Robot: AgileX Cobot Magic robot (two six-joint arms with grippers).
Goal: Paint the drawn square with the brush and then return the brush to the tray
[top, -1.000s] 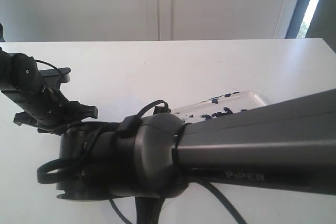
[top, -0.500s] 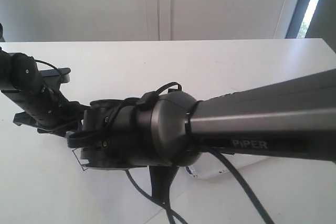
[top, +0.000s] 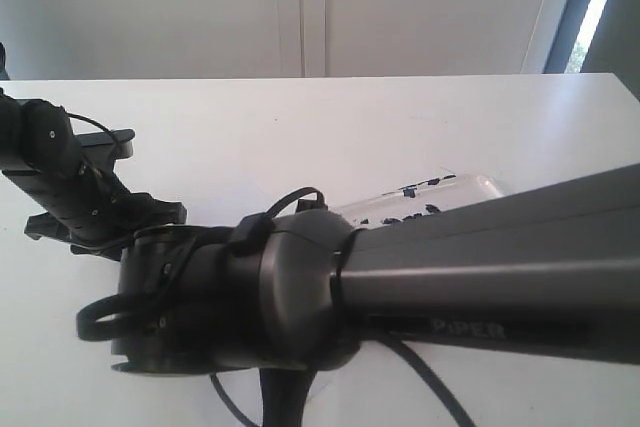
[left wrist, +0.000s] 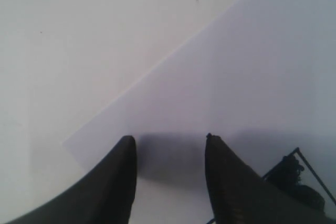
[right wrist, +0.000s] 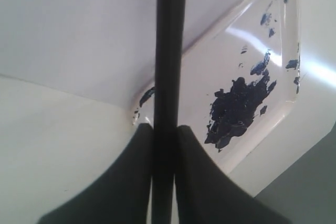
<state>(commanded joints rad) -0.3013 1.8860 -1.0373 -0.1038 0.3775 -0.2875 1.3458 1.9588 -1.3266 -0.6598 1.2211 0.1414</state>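
Note:
My right gripper (right wrist: pixel 164 127) is shut on the brush (right wrist: pixel 170 51), a thin black handle that runs straight out from between the fingers; its tip is out of view. Beyond it lies the glossy tray (right wrist: pixel 210 77) with a dark blue-black paint blob (right wrist: pixel 239 106). In the exterior view the tray (top: pixel 470 187) peeks out behind the right arm (top: pixel 450 287). My left gripper (left wrist: pixel 169 139) hovers open and empty over the white paper sheet (left wrist: pixel 236 66). One corner of the drawn square (left wrist: pixel 310 165), smeared dark inside, shows beside its finger.
The right arm spans the whole foreground of the exterior view and hides the paper and its own gripper. The left arm (top: pixel 70 187) stands at the left. A white table (top: pixel 350 117) reaches back to a wall. The paper's edge (left wrist: pixel 131 90) crosses the left wrist view diagonally.
The right arm lifted and swung back half a second ago, uncovering part of the paper, then came down and forward again to nearly where it was. The left arm has not moved.

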